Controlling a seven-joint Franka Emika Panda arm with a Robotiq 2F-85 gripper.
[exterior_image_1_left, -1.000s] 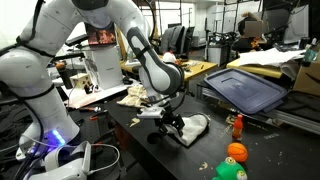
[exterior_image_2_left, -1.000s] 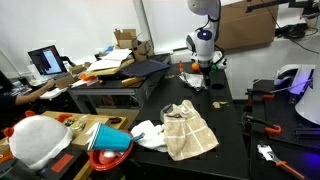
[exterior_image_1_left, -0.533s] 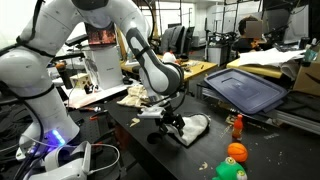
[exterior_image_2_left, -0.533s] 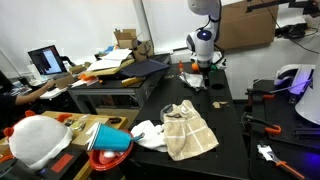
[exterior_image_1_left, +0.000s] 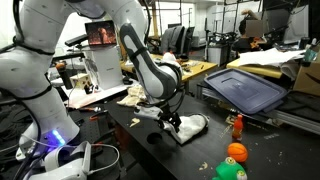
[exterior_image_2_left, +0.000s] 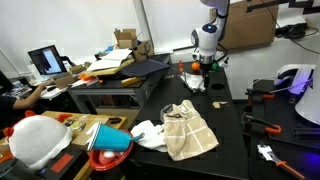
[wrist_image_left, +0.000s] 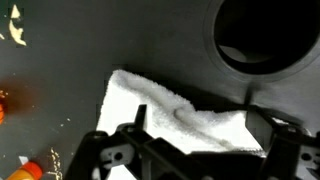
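My gripper (exterior_image_1_left: 172, 121) hangs open just over a crumpled white cloth (exterior_image_1_left: 191, 127) on the black table (exterior_image_1_left: 150, 155). In the wrist view the cloth (wrist_image_left: 175, 118) lies between the two dark fingers (wrist_image_left: 135, 122), with a raised fold running across it, and nothing is gripped. Far back on the table in an exterior view, the gripper (exterior_image_2_left: 205, 68) stands above the same cloth (exterior_image_2_left: 195, 82).
A dark round opening (wrist_image_left: 265, 35) lies just beyond the cloth. An orange ball (exterior_image_1_left: 236, 152), a green toy (exterior_image_1_left: 230, 171) and a small orange bottle (exterior_image_1_left: 237, 125) stand close by. A dark tray (exterior_image_1_left: 250, 88) sits behind. A beige towel (exterior_image_2_left: 190, 130) and a white rag (exterior_image_2_left: 148, 133) lie nearer the camera.
The arm's upper links have shifted a little, and the gripper has moved slightly sideways over the white cloth. Its jaws remain open.
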